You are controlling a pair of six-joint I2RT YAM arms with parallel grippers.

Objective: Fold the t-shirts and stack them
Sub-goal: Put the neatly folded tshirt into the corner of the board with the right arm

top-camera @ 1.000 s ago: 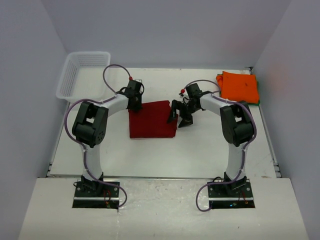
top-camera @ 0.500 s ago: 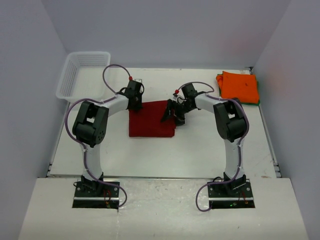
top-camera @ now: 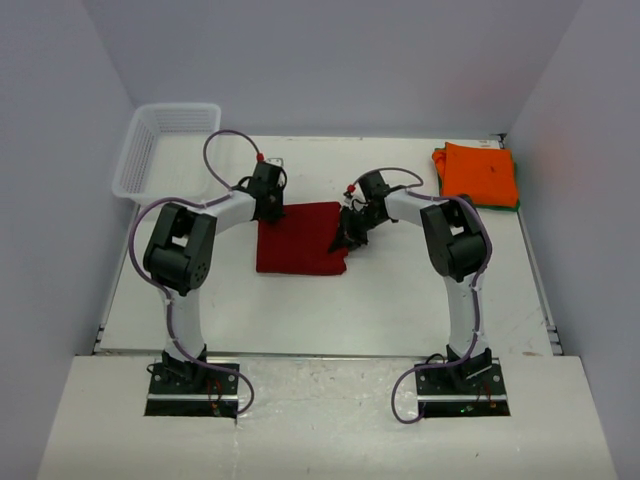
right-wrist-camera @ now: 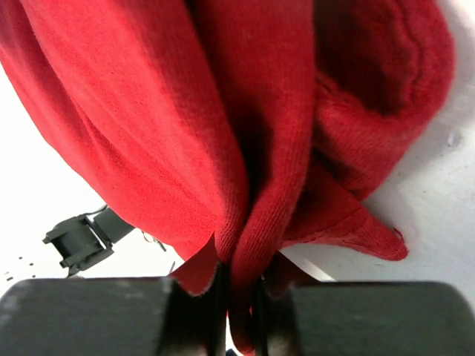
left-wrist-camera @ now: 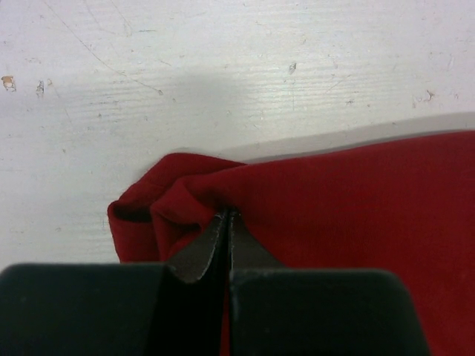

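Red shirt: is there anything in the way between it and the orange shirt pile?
Nothing visible blocks it. Only bare table lies between the red shirt and the orange shirt, crossed by the right arm itself. The right gripper is shut on the red shirt's right edge, the left gripper on its far left corner.

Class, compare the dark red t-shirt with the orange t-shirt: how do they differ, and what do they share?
The dark red t-shirt lies in the middle of the table; the orange t-shirt sits at its far right corner. The left gripper and right gripper pinch the red one; nothing touches the orange one. The red one bunches at the grips; the orange one lies flat. Both are plain folded cloth.
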